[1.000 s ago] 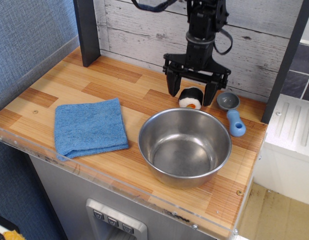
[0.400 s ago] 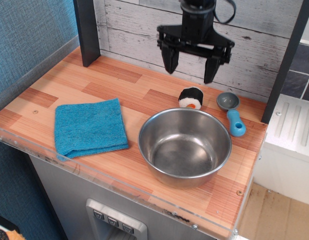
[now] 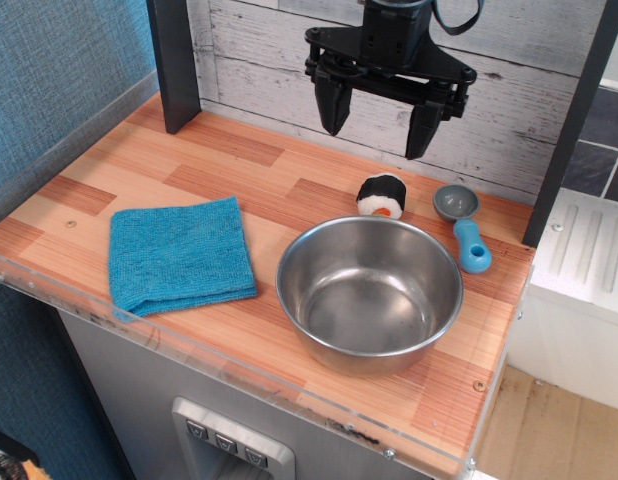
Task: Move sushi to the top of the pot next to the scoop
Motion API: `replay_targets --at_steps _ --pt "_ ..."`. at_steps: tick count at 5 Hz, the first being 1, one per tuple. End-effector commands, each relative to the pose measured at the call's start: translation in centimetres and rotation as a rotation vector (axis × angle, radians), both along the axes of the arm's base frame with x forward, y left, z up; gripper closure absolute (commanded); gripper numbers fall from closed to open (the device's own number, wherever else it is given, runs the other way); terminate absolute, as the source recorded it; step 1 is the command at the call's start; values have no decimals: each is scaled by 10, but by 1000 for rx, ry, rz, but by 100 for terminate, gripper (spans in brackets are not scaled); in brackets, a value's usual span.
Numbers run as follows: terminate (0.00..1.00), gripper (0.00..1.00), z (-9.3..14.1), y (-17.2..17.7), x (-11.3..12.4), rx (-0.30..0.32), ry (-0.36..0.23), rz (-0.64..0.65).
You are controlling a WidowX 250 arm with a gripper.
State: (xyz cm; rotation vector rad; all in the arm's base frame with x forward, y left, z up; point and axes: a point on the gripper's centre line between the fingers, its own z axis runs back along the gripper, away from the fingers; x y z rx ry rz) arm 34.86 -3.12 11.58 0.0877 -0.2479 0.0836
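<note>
The sushi, a black-wrapped white roll with an orange centre, lies on the wooden counter just behind the pot's far rim and left of the scoop. The pot is a large shiny steel bowl at the front right, and nothing lies in it. The scoop has a grey cup and a light-blue handle and lies to the right of the sushi. My gripper hangs open and empty in the air above and behind the sushi, its two black fingers wide apart.
A folded blue cloth lies on the left of the counter. A dark post stands at the back left and another at the right. A white plank wall closes the back. The counter's front edge has a clear lip.
The gripper was low with its fingers around the sushi; it has risen well clear of it. The sushi stays where it was, on the counter.
</note>
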Motion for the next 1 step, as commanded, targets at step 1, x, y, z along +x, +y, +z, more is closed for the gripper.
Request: replay_targets --at_steps 1 --pt "100 0 14 4 -5 -5 -52 6"
